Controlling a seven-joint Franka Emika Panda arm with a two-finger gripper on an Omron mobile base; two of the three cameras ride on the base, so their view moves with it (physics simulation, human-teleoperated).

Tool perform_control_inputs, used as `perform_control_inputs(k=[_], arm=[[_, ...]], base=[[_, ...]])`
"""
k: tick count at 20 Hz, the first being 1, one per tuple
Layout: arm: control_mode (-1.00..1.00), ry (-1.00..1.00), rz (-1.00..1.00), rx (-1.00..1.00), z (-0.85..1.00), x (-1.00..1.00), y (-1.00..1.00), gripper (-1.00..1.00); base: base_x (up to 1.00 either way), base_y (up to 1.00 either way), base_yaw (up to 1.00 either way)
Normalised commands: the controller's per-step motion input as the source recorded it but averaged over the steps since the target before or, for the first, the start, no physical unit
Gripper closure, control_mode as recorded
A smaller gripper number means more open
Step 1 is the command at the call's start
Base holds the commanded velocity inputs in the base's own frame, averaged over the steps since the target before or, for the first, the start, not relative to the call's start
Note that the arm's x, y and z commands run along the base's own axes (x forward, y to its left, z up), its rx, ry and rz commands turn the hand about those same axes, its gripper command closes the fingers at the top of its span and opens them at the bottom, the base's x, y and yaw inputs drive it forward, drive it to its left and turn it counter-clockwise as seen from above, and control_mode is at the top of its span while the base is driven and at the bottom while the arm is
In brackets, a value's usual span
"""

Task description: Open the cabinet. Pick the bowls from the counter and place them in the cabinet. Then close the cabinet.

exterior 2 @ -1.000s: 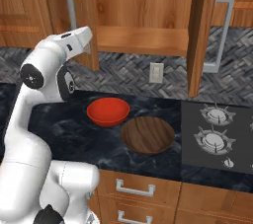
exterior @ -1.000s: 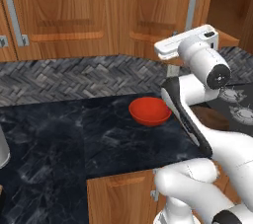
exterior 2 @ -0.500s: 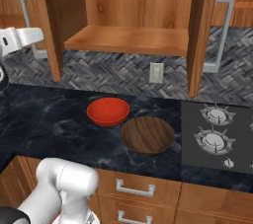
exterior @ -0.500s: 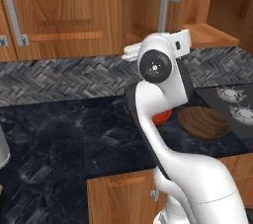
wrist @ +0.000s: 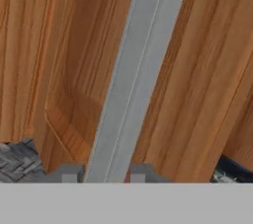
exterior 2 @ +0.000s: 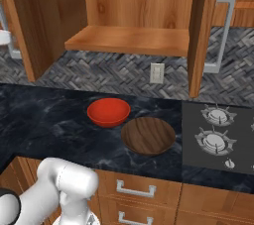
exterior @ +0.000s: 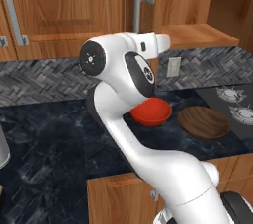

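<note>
The cabinet stands open with both doors swung out, its shelf bare. In the hand view my gripper is shut on the left door's grey bar handle, with a fingertip pressed against each side of the bar. From the left base view that handle shows on the edge-on left door, just above my hand. On the black counter below sit the red bowl and, to its right, the brown wooden bowl. Both bowls appear again in the left base view, red and brown.
The open right door and its handle hang over the counter beside a gas hob. A wall socket sits on the tile wall. Drawer fronts line the counter's front. My arm hides part of the counter.
My arm has swung left, pulling the left door from partly open to wide open. The bowls have stayed where they were.
</note>
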Motion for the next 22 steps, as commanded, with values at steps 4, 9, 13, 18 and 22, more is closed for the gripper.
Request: perform_control_inputs(k=[4, 9, 13, 18, 22], arm=[[-1.00, -0.11, -0.04, 0.17, -0.14, -0.86, -0.01, -1.00], [-1.00, -0.18, -0.09, 0.09, 0.04, -1.00, 0.08, -1.00], [-1.00, -0.12, -0.06, 0.10, 0.17, -0.85, -0.31, -1.00], [-1.00, 0.00, 0.04, 0.24, 0.11, -0.08, -0.99, -1.00], [-1.00, 0.00, 0.09, 0.27, 0.00, 0.00, -1.00, -1.00]], base=[[0.00, 0.00, 0.00], [0.00, 0.00, 0.00], [0.00, 0.00, 0.00], [0.00, 0.00, 0.00], [0.00, 0.00, 0.00]])
